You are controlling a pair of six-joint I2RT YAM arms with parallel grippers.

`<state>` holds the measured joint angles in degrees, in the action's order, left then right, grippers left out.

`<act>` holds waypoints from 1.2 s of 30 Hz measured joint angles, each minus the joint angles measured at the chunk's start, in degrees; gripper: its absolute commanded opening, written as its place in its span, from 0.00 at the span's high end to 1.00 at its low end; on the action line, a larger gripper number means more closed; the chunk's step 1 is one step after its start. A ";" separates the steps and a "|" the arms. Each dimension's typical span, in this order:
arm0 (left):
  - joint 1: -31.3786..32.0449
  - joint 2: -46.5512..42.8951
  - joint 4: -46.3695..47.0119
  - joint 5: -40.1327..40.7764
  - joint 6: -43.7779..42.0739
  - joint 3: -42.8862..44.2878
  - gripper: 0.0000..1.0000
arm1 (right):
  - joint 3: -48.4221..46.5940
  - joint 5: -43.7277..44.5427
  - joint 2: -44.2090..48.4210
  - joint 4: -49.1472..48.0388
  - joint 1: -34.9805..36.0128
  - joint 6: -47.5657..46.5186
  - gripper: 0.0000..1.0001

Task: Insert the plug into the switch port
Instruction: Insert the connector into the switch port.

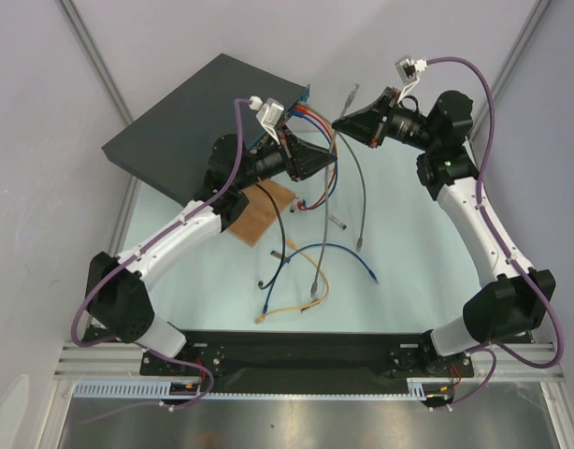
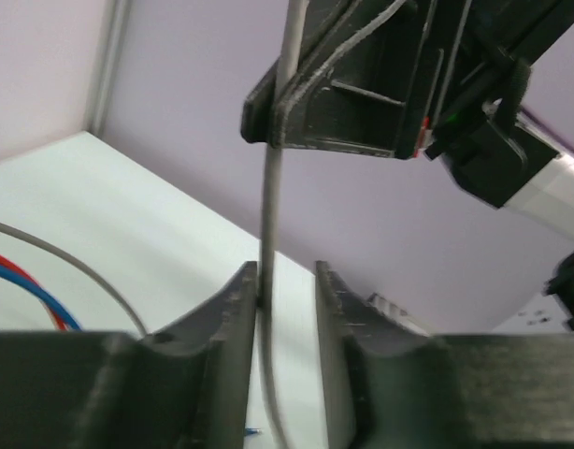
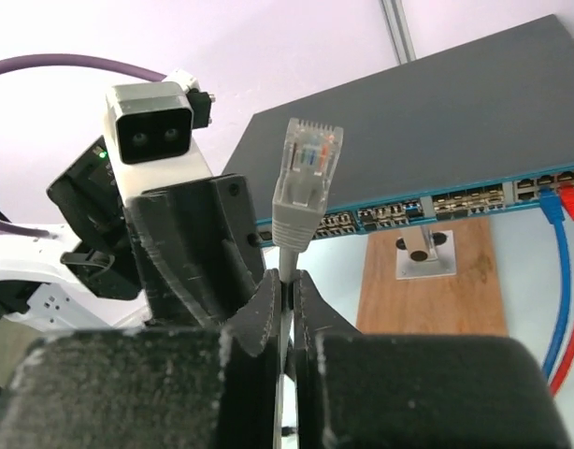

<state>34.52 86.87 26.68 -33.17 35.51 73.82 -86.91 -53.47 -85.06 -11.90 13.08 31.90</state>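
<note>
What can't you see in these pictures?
Top view: the switch, its port face mostly hidden by the left arm.
Right wrist view: which switch ports are empty, too small.
Left wrist view: the plug, cut off by the top edge; only its grey cable shows, inside the left gripper.

My top cam looks down from behind over table (image 1: 413, 281); L/R wrist cams face each other close-up, sharing grey cable (image 2: 268, 215).

No text legible, no labels (any view)
</note>
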 measured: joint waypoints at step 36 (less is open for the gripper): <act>-2.29 -1.11 -50.31 1.55 -22.53 26.71 0.44 | -13.70 26.29 0.44 55.10 19.82 -60.11 1.00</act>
<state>32.23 85.76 -23.64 -31.62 12.97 100.53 -100.62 -27.18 -84.62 43.20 32.91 -28.21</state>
